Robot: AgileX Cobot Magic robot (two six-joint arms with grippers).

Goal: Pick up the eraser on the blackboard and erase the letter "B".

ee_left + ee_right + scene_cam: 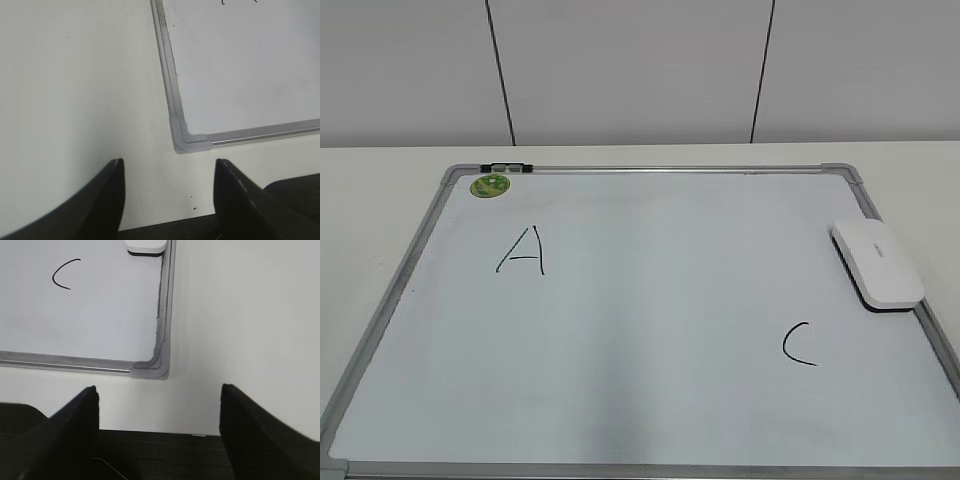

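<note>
The blackboard lies flat on the table, a pale white board in a grey frame. The white eraser rests on its right edge, dark felt down; its near end shows in the right wrist view. A handwritten "A" and "C" are on the board. No letter "B" shows anywhere on the board. My left gripper is open and empty over the table by the board's near left corner. My right gripper is open and empty by the near right corner. Neither arm appears in the exterior view.
A round green sticker and a small black clip sit at the board's far left corner. The cream table surrounds the board. A white panelled wall stands behind. A black surface lies under both grippers at the table's front edge.
</note>
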